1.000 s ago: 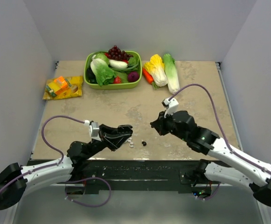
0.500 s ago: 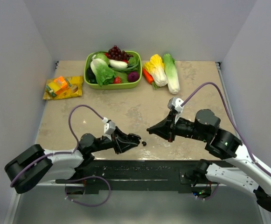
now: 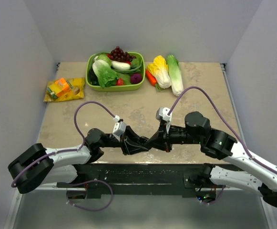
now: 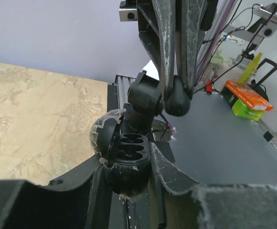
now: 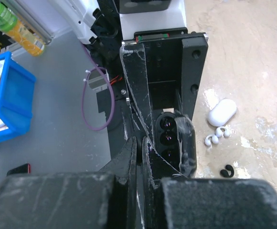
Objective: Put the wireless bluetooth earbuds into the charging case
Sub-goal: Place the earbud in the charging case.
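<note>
— Where's the charging case (image 4: 128,155)?

— In the left tool (image 3: 134,143), clamped between both fingers, off the surface (image 3: 128,107). It's black, the lid is swung open, and the row of dark wells faces the right tool (image 5: 138,145).

— And the right tool's state?

— Narrow. Its fingers are drawn almost together with only a thin slit between them, and the tips hang just above the charging case's wells without touching them. In the left wrist view a dark rounded lump (image 4: 179,99) sits at those tips. I cannot tell whether that is a bud or part of the fingers.

— The buds?

— In the right wrist view two white buds (image 5: 214,138) lie together on the surface just beside the charging case. A black bud (image 5: 227,170) lies near them, apart from the charging case and on the same side of it.

— Anything else close by?

— A closed white case (image 5: 222,112) lies on the surface just beyond the white buds from the charging case.
</note>
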Robot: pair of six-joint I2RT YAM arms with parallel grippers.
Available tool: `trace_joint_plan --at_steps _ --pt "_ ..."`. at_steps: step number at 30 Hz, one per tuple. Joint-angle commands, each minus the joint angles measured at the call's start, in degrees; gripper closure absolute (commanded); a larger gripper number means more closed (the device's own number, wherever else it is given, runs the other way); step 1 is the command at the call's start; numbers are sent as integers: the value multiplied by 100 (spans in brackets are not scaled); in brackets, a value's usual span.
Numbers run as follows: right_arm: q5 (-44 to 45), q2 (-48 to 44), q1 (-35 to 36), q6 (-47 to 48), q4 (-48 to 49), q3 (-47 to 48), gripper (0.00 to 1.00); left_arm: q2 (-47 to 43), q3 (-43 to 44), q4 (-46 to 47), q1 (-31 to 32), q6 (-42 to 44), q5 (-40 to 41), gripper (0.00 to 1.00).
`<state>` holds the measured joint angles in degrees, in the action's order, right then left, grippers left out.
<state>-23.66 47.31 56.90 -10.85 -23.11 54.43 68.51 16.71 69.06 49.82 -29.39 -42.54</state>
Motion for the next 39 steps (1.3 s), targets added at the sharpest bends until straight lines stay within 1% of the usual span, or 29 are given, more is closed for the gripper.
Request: trace_joint_plan --at_steps 1,15,24,32,39 --pt "-33 68 128 22 254 111 100 -4 280 -252 115 337 -193 100" --pt "590 147 312 66 193 6 100 4 359 -253 212 346 -96 100" --pt "828 208 348 48 176 -109 100 -66 430 -305 265 372 -8 100" --pt "1284 209 391 48 123 -170 100 -171 430 -288 274 381 115 100" --pt "1364 252 427 48 167 -223 100 -163 447 -112 274 328 168 100"
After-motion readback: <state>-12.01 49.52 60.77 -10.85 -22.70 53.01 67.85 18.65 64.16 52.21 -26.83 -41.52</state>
